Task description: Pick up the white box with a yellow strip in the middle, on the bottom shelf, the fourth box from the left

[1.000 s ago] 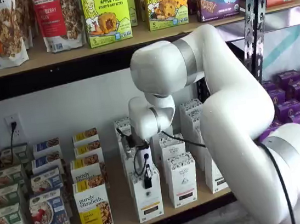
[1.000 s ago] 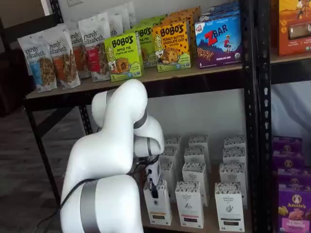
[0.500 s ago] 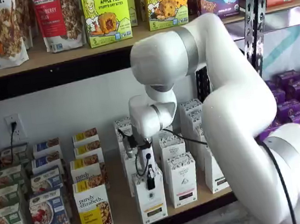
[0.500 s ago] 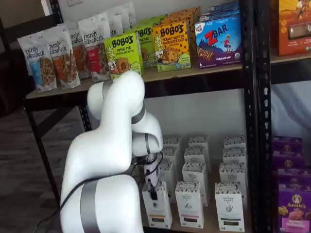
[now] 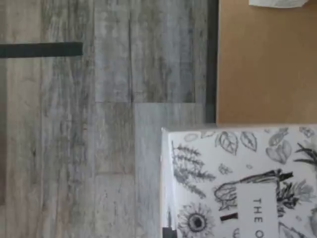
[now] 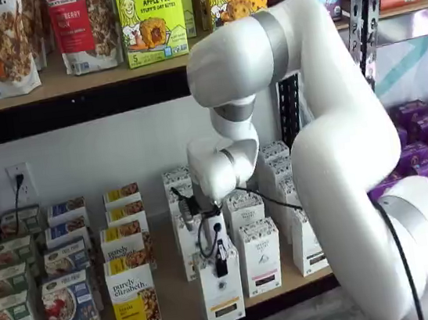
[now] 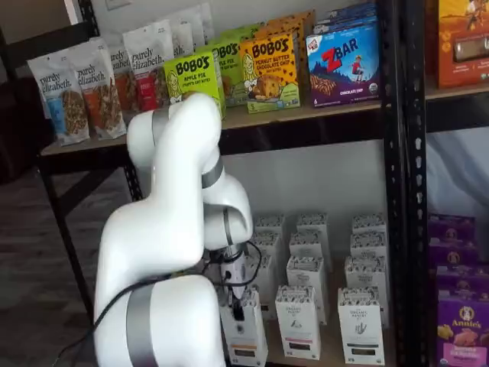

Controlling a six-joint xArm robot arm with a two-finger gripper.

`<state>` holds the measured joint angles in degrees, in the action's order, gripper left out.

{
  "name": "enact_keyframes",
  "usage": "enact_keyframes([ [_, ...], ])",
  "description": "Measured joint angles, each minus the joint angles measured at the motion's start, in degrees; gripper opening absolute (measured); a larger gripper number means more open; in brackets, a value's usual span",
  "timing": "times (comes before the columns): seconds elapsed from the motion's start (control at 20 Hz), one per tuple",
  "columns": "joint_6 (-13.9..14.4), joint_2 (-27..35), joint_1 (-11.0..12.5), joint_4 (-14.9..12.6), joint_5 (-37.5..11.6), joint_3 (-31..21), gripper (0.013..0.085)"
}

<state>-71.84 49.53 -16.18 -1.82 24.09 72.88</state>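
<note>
The white box (image 6: pixel 222 291) is a tall white carton with a yellow-amber strip low on its front. It stands at the front edge of the bottom shelf (image 6: pixel 177 300), ahead of its row. My gripper (image 6: pixel 221 258) is shut on its top, and one black finger shows down its front. Both also show in a shelf view, the box (image 7: pixel 246 336) under the gripper (image 7: pixel 238 309). In the wrist view the box's black-patterned top (image 5: pixel 237 178) reaches past the shelf's tan board (image 5: pixel 267 64) and black front edge (image 5: pixel 212 54), over the grey floor.
Alike white cartons with black strips (image 6: pixel 260 258) stand just right of the held box and in rows behind it. A purely elizabeth box (image 6: pixel 134 298) stands to its left. Purple boxes (image 6: pixel 426 149) sit beyond the black post (image 6: pixel 359 30). An upper shelf (image 6: pixel 70 84) is overhead.
My gripper has moved outward toward the shelf's front edge with the white box in it. The box now stands ahead of its neighbours. The arm's elbow has risen.
</note>
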Motion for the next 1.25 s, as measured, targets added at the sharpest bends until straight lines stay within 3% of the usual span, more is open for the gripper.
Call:
enact_keyframes([
  [0.5,2.17,-11.58,0.42,-2.77,-4.56,-15.17,0.049],
  [1.0,-0.01,-22.07,0.31,-0.32,-4.25,-24.71,0.049],
  [1.25,0.36,-27.04,0.43,-0.85,-3.48,-28.18,0.049],
])
